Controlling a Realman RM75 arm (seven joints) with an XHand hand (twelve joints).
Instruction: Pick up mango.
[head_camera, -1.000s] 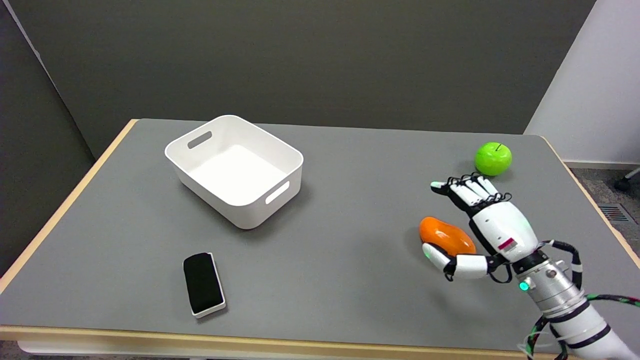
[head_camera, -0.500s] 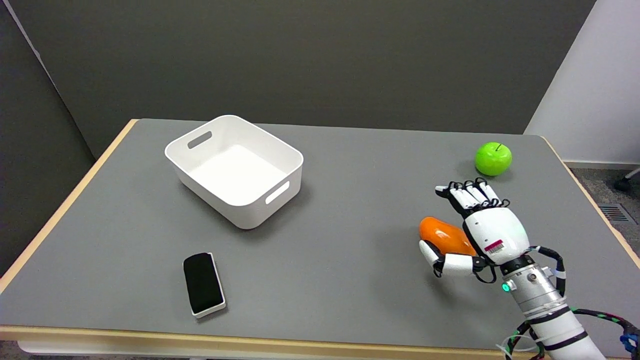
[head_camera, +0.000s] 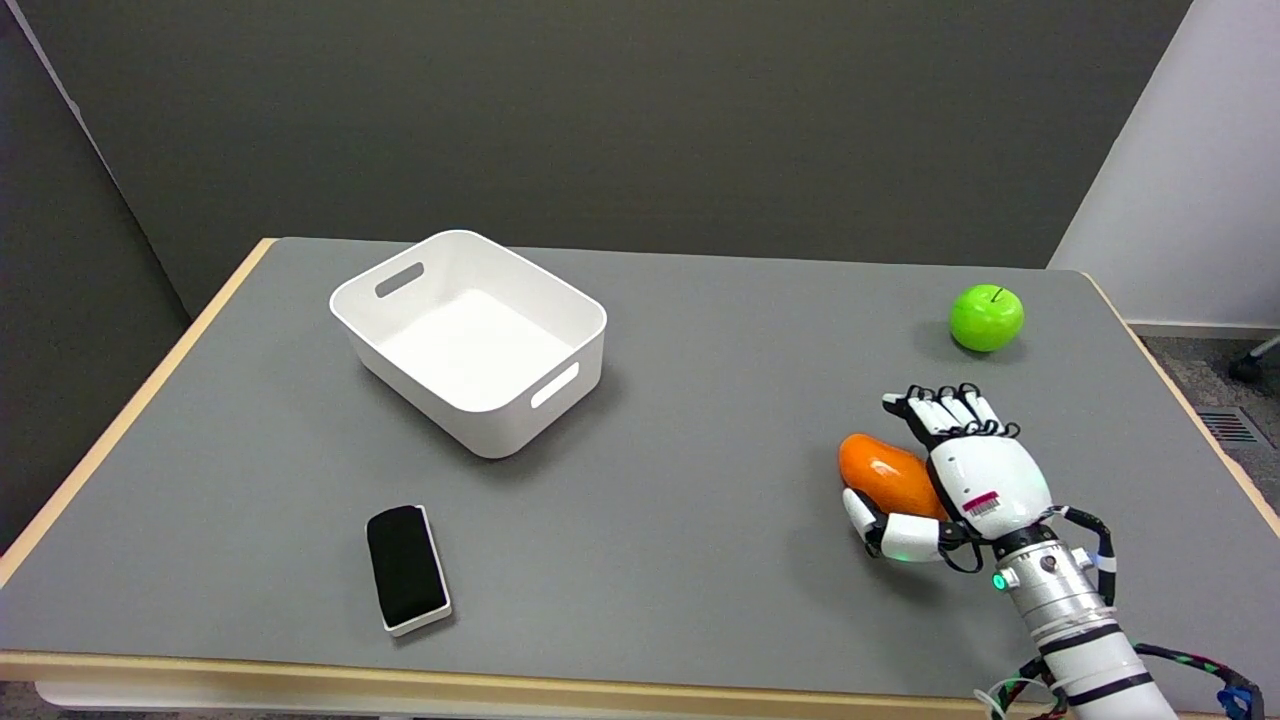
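Observation:
The orange mango (head_camera: 882, 471) lies on the grey table (head_camera: 700, 420) at the right, near the front. My right hand (head_camera: 955, 468) is right beside it, on its right side. The thumb lies against the mango's near side and the fingers (head_camera: 935, 410) reach past its far end, still spread. The palm hides the mango's right end. The mango rests on the table, not lifted.
A green apple (head_camera: 986, 317) sits at the far right behind the hand. A white bin (head_camera: 470, 340) stands at the middle left. A black-and-white eraser block (head_camera: 405, 567) lies near the front edge.
The hand has turned more upright and drawn in against the mango, with the thumb now along its near side. The forearm has swung left. The mango has not moved.

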